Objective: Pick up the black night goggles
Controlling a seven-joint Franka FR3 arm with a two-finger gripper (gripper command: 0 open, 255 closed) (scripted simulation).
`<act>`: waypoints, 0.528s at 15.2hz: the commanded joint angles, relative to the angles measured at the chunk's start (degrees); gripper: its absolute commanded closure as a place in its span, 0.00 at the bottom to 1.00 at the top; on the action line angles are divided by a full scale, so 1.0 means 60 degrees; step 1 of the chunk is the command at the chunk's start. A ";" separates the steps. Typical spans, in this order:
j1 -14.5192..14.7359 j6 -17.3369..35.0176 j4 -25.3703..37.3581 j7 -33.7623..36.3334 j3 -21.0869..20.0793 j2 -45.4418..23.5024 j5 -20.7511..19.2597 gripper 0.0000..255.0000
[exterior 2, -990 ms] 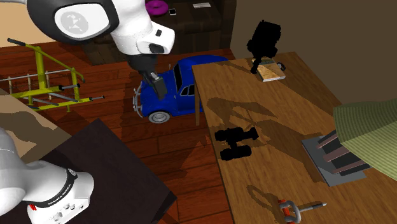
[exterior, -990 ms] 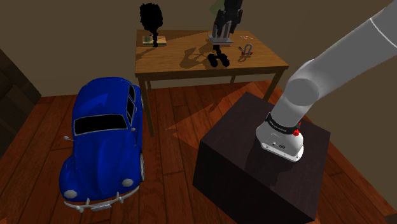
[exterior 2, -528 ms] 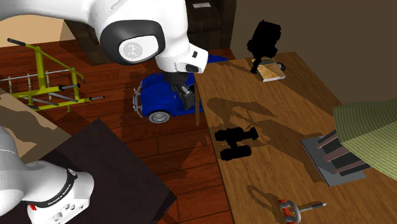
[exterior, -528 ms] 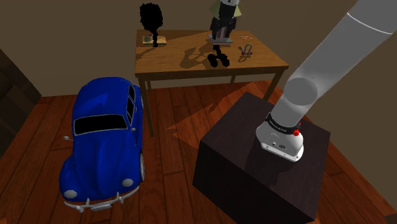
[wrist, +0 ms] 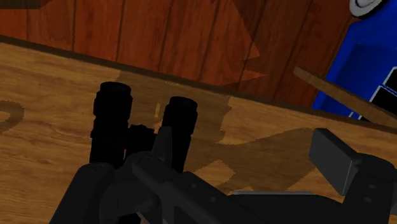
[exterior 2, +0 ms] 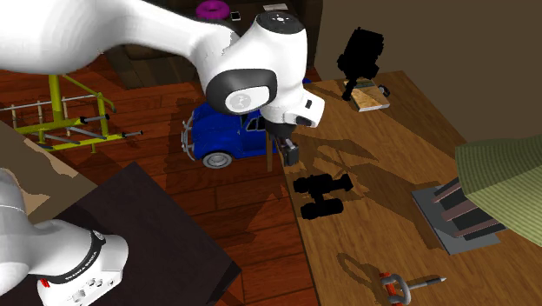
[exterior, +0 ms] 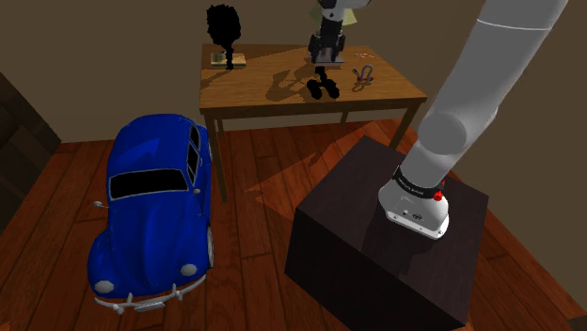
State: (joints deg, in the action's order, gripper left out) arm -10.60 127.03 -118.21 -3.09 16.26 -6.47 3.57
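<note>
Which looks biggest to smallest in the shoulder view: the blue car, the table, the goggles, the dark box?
1. Dark box.
2. Blue car and table look about alike; the table stands farther off, so I won't rank them.
3. Goggles, by far the smallest.

During the last second the end effector (exterior 2: 289, 155) has moved in the second exterior view from above the blue car (exterior 2: 213, 141) to the near edge of the bench (exterior 2: 391, 156). It now hangs close beside the black goggles (exterior 2: 323, 195). In the shoulder view the arm (exterior: 484, 70) has swung from a strong slant to a steeper, more upright line.
</note>
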 commanded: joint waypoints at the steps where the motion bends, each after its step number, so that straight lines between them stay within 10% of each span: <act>1: -0.0167 0.0181 0.0454 -0.0059 0.0103 -0.0645 0.0213 0.00; 8: -0.0892 0.0452 0.2449 -0.0145 0.0253 -0.2972 0.1004 0.00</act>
State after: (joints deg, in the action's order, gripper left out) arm -15.28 129.15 -104.57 -3.88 17.62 -22.64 8.97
